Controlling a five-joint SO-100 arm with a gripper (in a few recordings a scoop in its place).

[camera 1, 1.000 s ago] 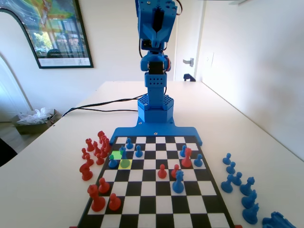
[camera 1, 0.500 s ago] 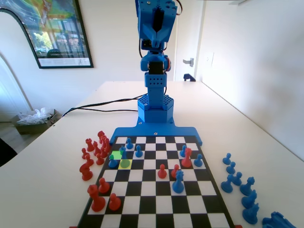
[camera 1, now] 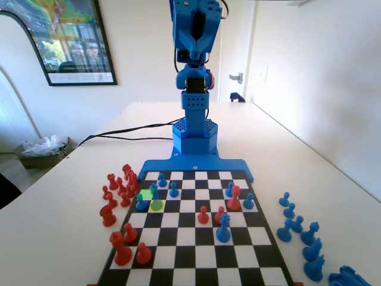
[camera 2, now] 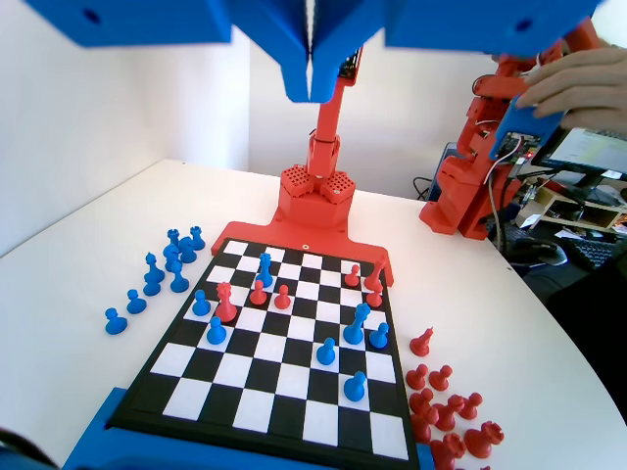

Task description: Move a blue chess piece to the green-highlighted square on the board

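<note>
While the blue arm stands upright at the far end of the fixed view, the board [camera 1: 196, 238] lies on a pale table [camera 1: 77, 196] in a white-walled room with a framed picture [camera 1: 65, 39] on the left wall and black cables [camera 1: 128, 132] trailing across the tabletop.

The gripper [camera 2: 312, 83] hangs high above the board in the wrist view, its two jaws pressed together with nothing between them.

The green-highlighted square [camera 1: 146, 195] sits near the board's left edge in the fixed view, two rows from the arm's end; the yellow-highlighted square [camera 1: 156, 206] touches it diagonally, nearer the camera. The blue chess piece [camera 1: 156, 201] stands on the yellow square.

Partly hidden: the arm's top is cut off by the upper edge of the fixed view, and a blue piece at the lower right corner is cropped. The clustered red pieces [camera 1: 119, 187] off the board's left side overlap, so their number cannot be told exactly.

Counted in the fixed view: seven blue pieces on the board, two of them taller [camera 1: 223, 228]; three red pieces among them, three more near the front left corner.
</note>
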